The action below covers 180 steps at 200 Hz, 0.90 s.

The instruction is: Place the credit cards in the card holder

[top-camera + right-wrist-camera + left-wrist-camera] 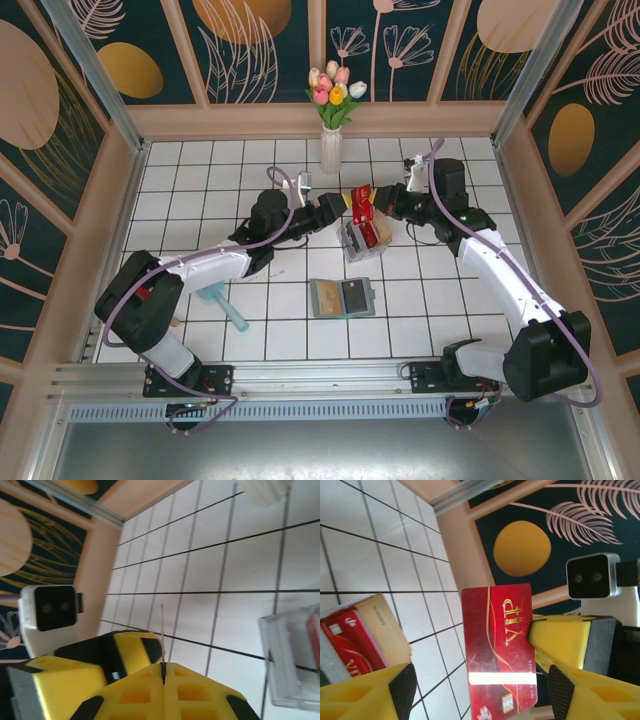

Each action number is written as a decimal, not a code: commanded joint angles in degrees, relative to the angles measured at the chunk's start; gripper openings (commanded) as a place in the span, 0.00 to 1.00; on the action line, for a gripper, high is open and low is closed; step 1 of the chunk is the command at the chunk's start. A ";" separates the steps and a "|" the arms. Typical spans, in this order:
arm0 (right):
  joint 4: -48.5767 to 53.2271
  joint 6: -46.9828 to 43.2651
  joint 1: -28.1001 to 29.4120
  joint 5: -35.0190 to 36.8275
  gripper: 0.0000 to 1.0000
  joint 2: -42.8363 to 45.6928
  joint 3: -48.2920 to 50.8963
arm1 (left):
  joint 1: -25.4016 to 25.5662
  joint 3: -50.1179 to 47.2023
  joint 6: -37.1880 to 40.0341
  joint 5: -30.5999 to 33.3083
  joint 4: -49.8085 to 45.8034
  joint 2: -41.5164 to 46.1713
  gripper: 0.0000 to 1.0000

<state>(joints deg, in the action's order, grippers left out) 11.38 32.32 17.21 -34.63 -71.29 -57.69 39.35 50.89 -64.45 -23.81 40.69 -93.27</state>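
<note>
Tiled table [200,170], clear box [285,655] seemingly holding cards [345,640]

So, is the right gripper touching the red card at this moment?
Touching. In the right wrist view the right gripper is shut on the red card, which is seen edge-on and rises straight from the line where the closed jaws meet.

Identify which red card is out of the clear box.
The raised red card pinched by the right gripper; the other red card sits in the clear box.
</note>
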 commanded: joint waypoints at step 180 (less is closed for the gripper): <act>-15.34 5.01 -3.16 -22.05 0.10 -0.18 5.86 | -0.35 -0.17 -11.44 -7.52 18.96 -3.73 0.08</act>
<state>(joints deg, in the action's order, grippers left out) -2.13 39.00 14.59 -52.93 -71.31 -51.70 39.05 50.87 -74.35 -29.76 55.92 -95.79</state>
